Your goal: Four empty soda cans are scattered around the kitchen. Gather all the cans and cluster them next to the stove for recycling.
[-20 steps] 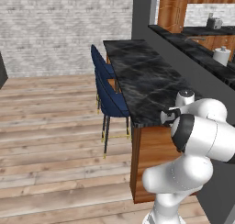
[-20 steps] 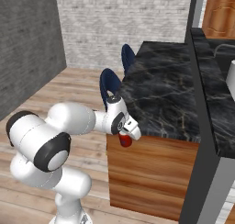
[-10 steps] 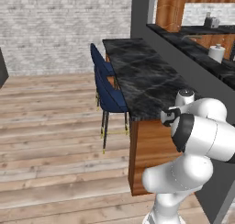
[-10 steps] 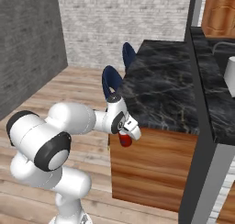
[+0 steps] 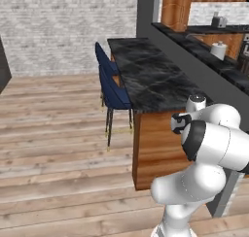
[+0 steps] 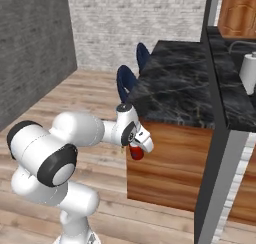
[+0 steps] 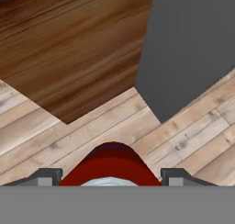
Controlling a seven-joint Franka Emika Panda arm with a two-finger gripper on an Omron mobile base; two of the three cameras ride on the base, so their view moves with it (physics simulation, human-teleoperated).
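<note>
My gripper (image 6: 140, 147) hangs beside the near corner of the island counter, shut on a red soda can (image 6: 135, 152). In the hand view the red soda can (image 7: 111, 165) sits between the two fingertips (image 7: 46, 177), over the plank floor. The stove's edge is in view at the far right of the left base view.
The black marbled island counter (image 5: 146, 80) with its wood side panel (image 6: 165, 168) stands right ahead of the arm. Two blue chairs (image 5: 114, 88) are tucked at its left side. A grey post (image 6: 215, 163) rises on the right, with a white paper roll (image 5: 220, 50) on the back counter. Open plank floor (image 5: 53, 134) lies left.
The whole picture has shifted a little in both base views, so the base has moved. The can stays in the gripper at the same place relative to the arm.
</note>
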